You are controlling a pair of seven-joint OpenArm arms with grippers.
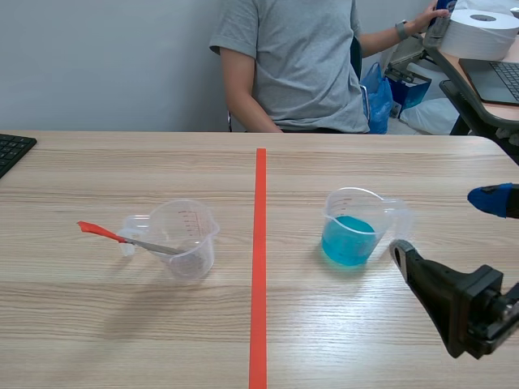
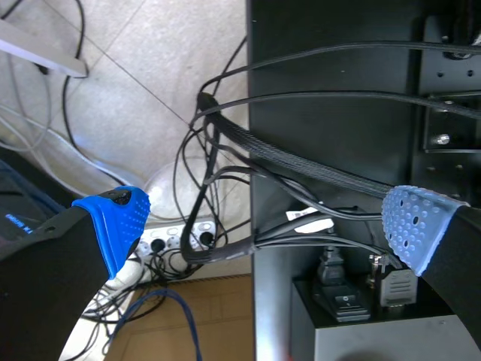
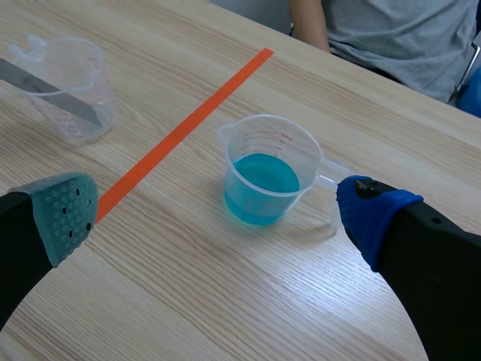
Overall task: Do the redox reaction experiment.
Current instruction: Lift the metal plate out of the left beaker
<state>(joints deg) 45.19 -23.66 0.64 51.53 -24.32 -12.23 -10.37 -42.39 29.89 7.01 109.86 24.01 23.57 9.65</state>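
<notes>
Blue-liquid beaker: red graduations, unreadable. Right gripper released, beaker ahead. Left gripper released, facing floor cables. Clear beaker holds red-handled spatula. Keyboard at table edge

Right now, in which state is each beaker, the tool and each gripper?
Blue beaker: upright, partly filled with blue liquid.
Clear beaker: upright, no liquid visible, holds the spatula.
Spatula: leaning in clear beaker, red end outside the rim.
Right gripper: open, near blue beaker, holding nothing.
Left gripper: open, above floor cables.
</notes>
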